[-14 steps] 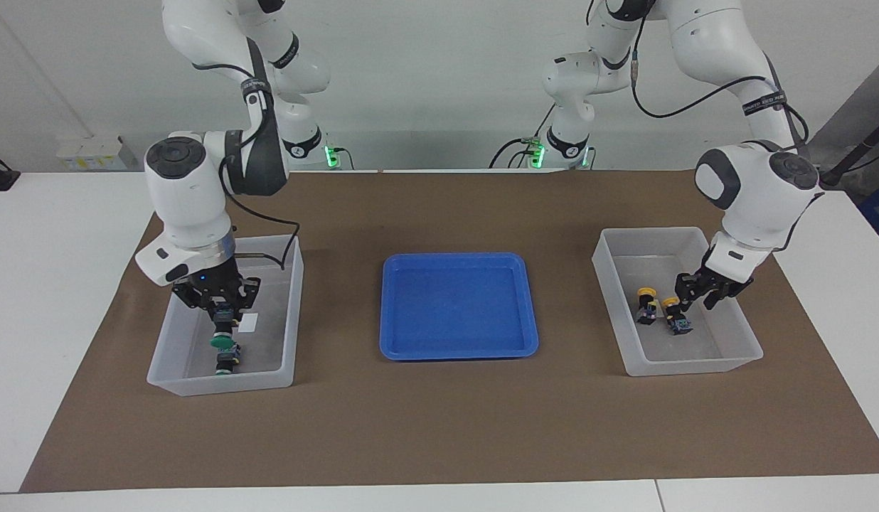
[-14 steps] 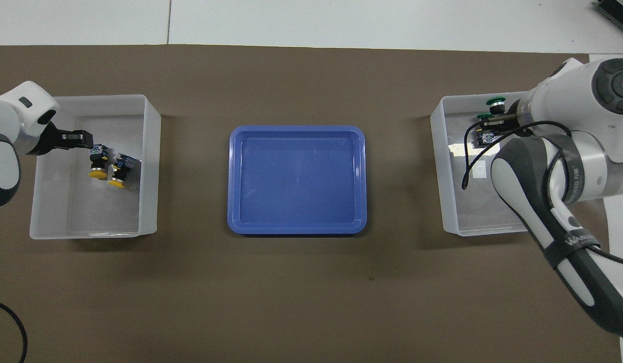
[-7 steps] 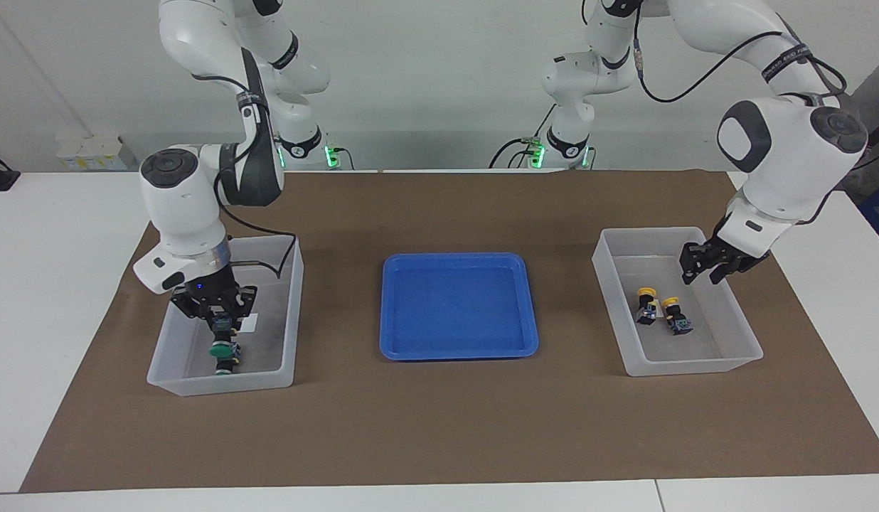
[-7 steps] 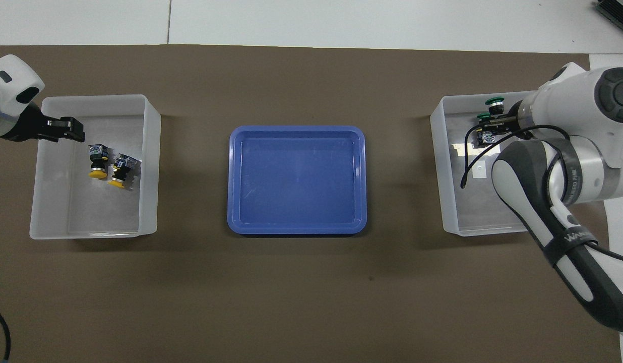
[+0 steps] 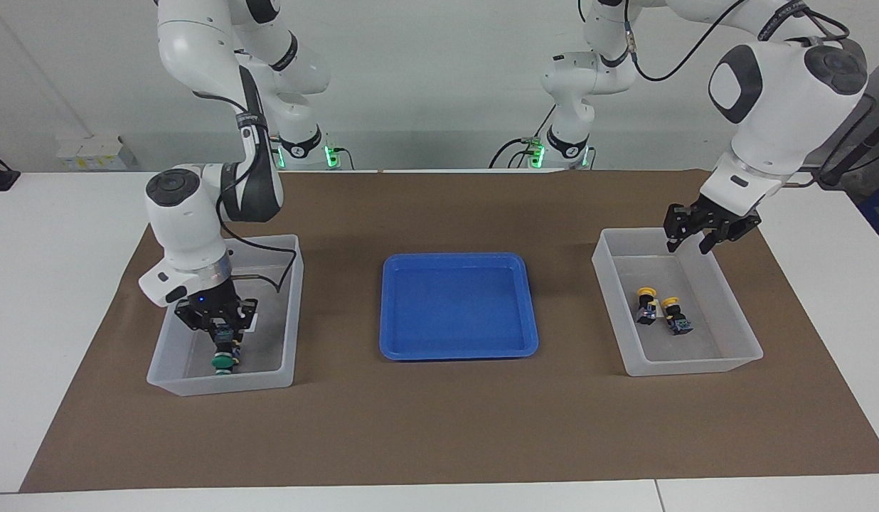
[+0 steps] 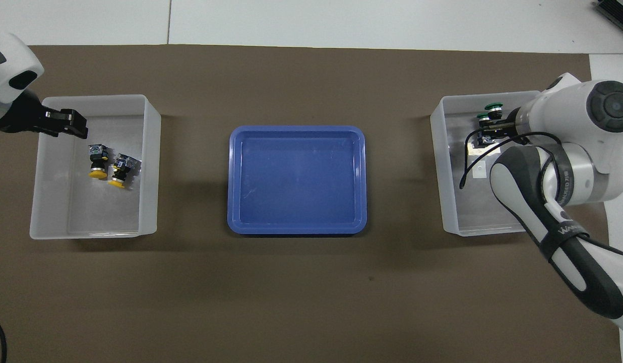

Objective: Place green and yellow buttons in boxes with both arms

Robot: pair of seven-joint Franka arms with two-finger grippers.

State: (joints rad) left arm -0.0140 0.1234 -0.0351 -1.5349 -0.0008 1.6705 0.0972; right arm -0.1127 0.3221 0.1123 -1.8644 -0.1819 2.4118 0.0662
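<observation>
The right gripper (image 5: 226,333), fingers clamped on a green button (image 5: 224,361), is low in its box (image 5: 291,313) to release it. The left gripper (image 5: 690,239), fingers apart, hangs empty over 2 yellow buttons (image 5: 660,308).

Left arm (image 5: 781,78): elbow raised high, wrist angled down; left gripper (image 5: 688,240) held in the air, fingers apart, nothing between them. Right arm (image 5: 190,220): forearm folded low, wrist pointing steeply down; right gripper (image 5: 222,331) low, fingers clamped on a dark-bodied, green-capped item.
</observation>
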